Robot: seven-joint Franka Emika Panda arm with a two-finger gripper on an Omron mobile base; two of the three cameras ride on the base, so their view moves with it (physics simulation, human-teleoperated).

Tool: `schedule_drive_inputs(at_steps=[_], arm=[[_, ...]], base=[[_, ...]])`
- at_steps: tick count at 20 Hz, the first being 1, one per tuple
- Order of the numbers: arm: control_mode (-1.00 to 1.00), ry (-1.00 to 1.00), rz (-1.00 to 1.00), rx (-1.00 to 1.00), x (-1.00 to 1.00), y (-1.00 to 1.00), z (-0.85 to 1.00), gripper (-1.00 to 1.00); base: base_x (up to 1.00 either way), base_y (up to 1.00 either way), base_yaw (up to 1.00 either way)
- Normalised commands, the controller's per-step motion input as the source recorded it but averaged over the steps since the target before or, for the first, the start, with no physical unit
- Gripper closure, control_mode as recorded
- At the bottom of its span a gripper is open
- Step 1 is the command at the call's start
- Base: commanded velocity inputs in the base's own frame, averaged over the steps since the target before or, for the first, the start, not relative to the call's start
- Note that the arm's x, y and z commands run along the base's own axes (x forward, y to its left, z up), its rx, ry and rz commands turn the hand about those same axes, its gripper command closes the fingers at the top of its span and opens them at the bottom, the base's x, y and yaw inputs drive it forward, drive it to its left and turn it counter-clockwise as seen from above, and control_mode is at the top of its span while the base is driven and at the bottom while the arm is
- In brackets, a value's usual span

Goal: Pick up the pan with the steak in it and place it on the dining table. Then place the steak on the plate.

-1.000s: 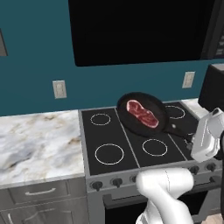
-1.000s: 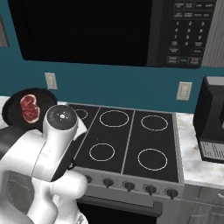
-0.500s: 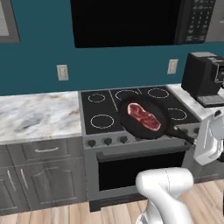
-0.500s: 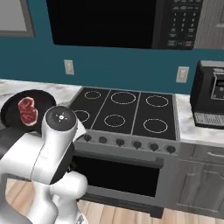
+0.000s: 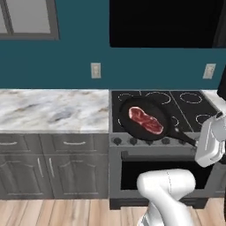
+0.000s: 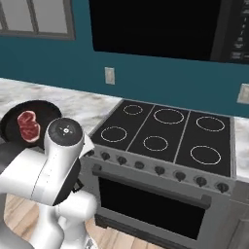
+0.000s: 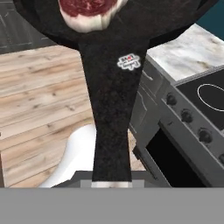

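Observation:
The black pan (image 5: pixel 132 123) hangs level in the air over the floor in front of the stove, with the red steak (image 5: pixel 145 119) lying flat in it. My gripper (image 5: pixel 197 143) is shut on the end of its long handle (image 5: pixel 181 136) at the right. In the right base view the pan (image 6: pixel 12 127) and steak (image 6: pixel 29 125) sit at the far left, behind my arm. The hand view looks along the handle (image 7: pixel 109 109) to the steak (image 7: pixel 89 11); my fingertips are hidden under the handle. The dining table and the plate are out of view.
A black stovetop (image 5: pixel 185 103) with an oven (image 6: pixel 146 204) below stands at the right. A marble counter (image 5: pixel 53 110) on grey cabinets (image 5: pixel 53 165) runs to the left. A dark microwave (image 6: pixel 160 24) hangs above. Wooden floor (image 7: pixel 39 96) lies below.
The whole picture has shifted: the base has backed away from the stove and moved left. The pan stays in my grip with the steak in it.

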Motion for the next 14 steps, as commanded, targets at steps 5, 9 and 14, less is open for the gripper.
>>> schedule_drive_inputs(at_steps=[5, 9, 14], arm=[[1.00, 0.00, 0.00, 0.00, 0.00, 0.00, 0.00, 1.00], [1.00, 0.00, 0.00, 0.00, 0.00, 0.00, 0.00, 1.00], [1.00, 0.00, 0.00, 0.00, 0.00, 0.00, 0.00, 1.00]], base=[[-0.06, 0.00, 0.50], [-0.06, 0.00, 0.50], [-0.06, 0.00, 0.50]])
